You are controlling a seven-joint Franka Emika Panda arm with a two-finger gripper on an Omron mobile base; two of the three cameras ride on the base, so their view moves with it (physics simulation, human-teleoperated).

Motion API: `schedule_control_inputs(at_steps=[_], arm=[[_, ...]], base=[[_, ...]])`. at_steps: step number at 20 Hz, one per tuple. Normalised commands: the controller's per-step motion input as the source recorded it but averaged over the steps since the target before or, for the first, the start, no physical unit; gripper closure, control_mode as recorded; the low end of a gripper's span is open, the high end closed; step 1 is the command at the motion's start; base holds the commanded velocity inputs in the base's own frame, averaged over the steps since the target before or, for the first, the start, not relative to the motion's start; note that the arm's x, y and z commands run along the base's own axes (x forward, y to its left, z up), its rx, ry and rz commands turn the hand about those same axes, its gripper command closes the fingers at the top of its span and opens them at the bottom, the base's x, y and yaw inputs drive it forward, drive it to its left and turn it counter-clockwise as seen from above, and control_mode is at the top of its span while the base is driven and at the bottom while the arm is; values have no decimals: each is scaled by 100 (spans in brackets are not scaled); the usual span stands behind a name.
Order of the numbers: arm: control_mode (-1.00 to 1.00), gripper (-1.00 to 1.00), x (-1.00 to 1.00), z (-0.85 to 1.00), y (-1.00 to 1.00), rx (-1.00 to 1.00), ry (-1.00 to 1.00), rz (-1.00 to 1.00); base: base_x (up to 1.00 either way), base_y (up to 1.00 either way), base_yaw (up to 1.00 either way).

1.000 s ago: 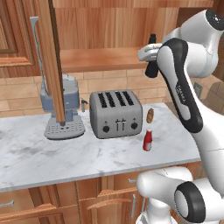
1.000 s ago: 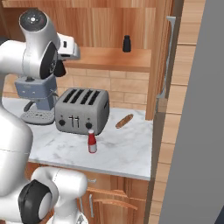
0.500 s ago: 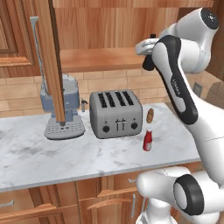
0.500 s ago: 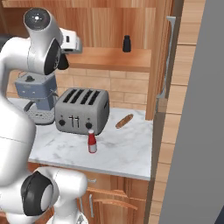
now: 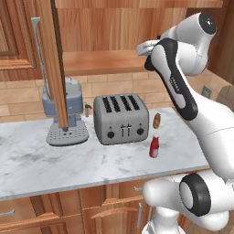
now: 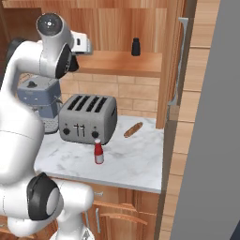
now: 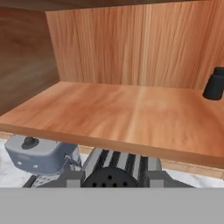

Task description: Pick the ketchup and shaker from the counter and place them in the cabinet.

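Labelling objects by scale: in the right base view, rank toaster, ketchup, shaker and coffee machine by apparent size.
1. Toaster
2. Coffee machine, partly hidden by the arm, so unsure against the toaster
3. Ketchup
4. Shaker, farther away, so close to the ketchup

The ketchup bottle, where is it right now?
The ketchup stands on the counter just in front of the toaster, toward its right end in the right base view.

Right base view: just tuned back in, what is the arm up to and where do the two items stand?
A black bottle already stands on the cabinet shelf, towards its right end. The ketchup is not yet picked: it stands upright on the marble counter in front of the toaster. The arm is raised at shelf height with its gripper holding the black shaker, at the left part of the shelf, apart from the black bottle. One item is in hand; the red bottle is left.
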Motion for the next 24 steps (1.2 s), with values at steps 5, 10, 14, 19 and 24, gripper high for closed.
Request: schedule_control_inputs(at_steps=[5, 10, 14, 19, 24], arm=[[-100, 100, 26, -16, 0, 0, -3, 0], [-100, 100, 24, -25, 0, 0, -2, 0], [-100, 100, 22, -20, 0, 0, -2, 0], [-100, 100, 27, -12, 0, 0, -2, 0], [-100, 100, 27, -1, 0, 0, -3, 0]], base=[[0, 0, 0], [0, 0, 0], [0, 0, 0], [0, 0, 0], [0, 0, 0]])
